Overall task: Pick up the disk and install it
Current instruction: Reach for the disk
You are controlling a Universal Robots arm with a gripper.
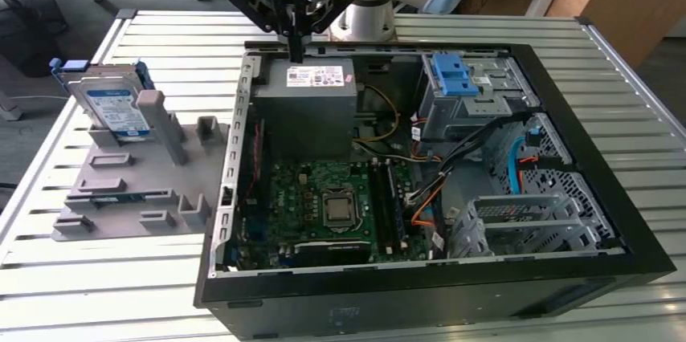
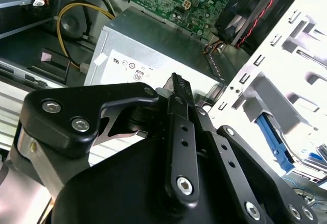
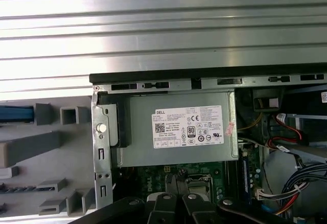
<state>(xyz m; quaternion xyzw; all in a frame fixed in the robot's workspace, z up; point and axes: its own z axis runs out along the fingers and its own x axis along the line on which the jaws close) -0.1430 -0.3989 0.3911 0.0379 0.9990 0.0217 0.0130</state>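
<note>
Open computer case (image 1: 557, 270) fills centre-right of the exterior view, grey fixture (image 1: 128, 197) at left. Power supply (image 1: 311, 113) lies under the gripper (image 1: 291, 53) at top centre, jaws pinched narrow, empty. The disk (image 1: 112, 109) stands upright in the fixture, upper left, well apart. The reach probably has to clear the case wall and fixture posts.

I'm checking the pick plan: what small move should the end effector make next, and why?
Probably travel toward the exterior view's left. The end effector hangs shut and empty above the power supply, while the disk stands in the grey holder beside the open case, not yet grasped.
</note>
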